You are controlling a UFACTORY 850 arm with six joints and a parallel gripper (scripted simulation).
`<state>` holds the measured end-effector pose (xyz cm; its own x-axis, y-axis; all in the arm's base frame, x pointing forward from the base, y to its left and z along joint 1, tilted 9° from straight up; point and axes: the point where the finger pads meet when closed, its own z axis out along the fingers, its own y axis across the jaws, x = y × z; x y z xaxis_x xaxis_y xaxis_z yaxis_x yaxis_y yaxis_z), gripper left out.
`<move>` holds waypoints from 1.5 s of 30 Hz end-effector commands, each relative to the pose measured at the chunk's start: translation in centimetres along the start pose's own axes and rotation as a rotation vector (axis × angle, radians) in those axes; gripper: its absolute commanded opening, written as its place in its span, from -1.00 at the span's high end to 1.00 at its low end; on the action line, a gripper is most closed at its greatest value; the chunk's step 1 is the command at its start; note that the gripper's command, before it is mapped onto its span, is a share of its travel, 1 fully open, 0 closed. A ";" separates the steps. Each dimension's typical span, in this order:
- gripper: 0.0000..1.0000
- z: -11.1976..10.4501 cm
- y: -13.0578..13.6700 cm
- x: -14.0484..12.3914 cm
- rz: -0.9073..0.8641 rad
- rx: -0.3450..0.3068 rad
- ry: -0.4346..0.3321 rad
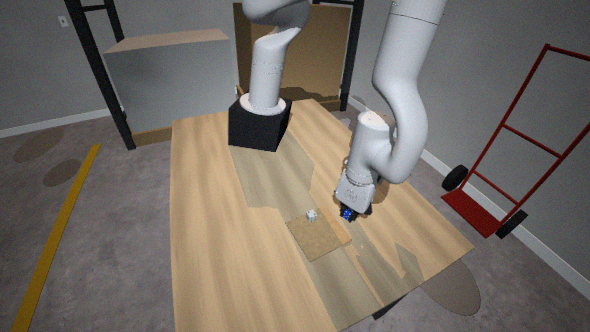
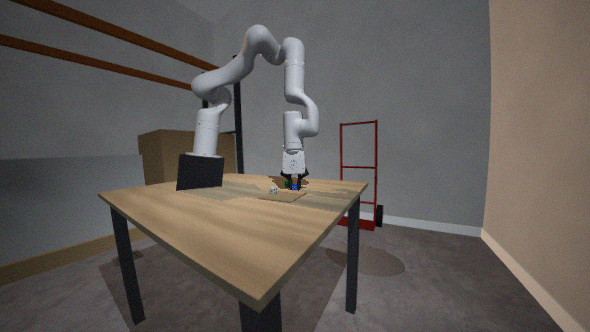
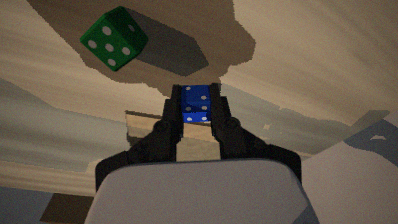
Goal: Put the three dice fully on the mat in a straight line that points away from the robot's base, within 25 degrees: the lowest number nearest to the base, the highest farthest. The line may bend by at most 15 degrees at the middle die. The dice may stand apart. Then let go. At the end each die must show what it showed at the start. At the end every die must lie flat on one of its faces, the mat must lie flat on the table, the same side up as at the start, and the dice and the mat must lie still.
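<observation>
Wrist view shows the hand point(image 3: 196, 107) closed on the blue die point(image 3: 196, 104), its two black fingers pressed against the die's left and right sides. The die sits squarely between the fingertips, with white pips showing on the faces turned to the camera. Directly beneath the hand lies the bare desk beside the tan mat point(image 3: 200, 142), so the blue die is off the mat; whether it rests on the desk or is just above it cannot be told.

Ahead of the hand and to the left, well apart from the fingers, the green die point(image 3: 114, 37) lies on the desk point(image 3: 320, 55) off the mat, showing a face of five pips toward the camera and casting a long shadow to its right.

From the top view, the hand points straight down at the desk just to the right of the mat. That white die stands on the mat's corner nearest the arm's black base block point(image 1: 257, 130), near the hand but clear of it. The mat lies flat on the wooden desk.

In the exterior view the white arm point(image 2: 295, 100) arches over from its base and drops vertically to the hand, with the green die just behind the fingers.
</observation>
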<state>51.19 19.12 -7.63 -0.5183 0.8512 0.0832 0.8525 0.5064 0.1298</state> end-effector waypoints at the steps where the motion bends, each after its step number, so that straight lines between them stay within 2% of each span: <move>1: 0.58 -0.1 0.1 0.0 0.000 -0.002 0.000; 28: 0.58 -0.3 0.1 0.0 0.000 -0.002 0.000; 38: 0.58 -3.1 0.1 0.0 0.000 -0.002 0.000; 40: 0.58 -3.1 0.1 0.0 0.000 -0.002 0.000; 45: 0.58 -5.3 0.1 0.0 0.000 -0.002 0.000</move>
<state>50.83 18.52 -3.58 -0.5184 0.8513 0.0806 0.8513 0.5048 0.1433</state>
